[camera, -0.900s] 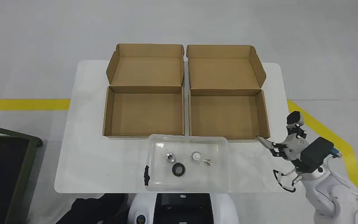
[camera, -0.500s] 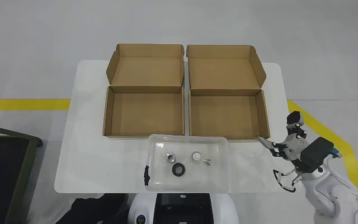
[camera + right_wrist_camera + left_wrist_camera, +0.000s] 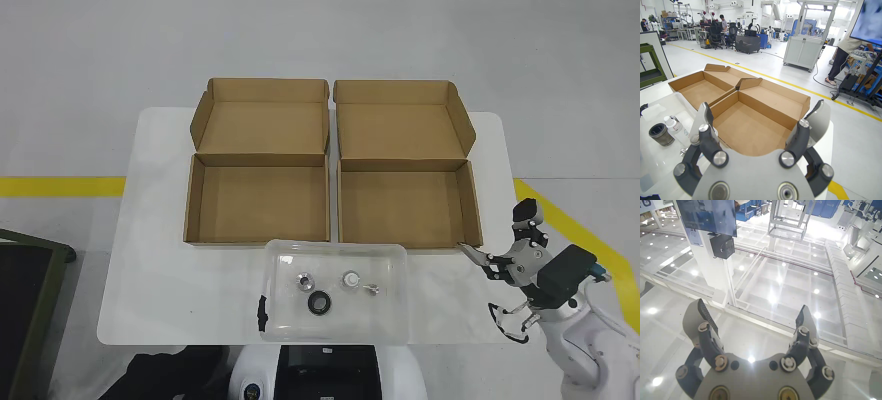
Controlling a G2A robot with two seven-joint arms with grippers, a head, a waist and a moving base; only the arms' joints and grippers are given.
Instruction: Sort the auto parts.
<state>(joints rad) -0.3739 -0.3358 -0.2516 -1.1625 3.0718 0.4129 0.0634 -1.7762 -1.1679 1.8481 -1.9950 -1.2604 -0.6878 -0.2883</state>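
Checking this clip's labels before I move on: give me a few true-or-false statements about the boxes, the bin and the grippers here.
1. The left box and the right box are both empty. True.
2. The right gripper is shut on a part. False: it is open and holds nothing.
3. The black bearing lies in the clear bin. True.
4. The clear bin sits on the boxes' far side. False: it sits on the robot's side of them.
5. The left gripper is open. True.
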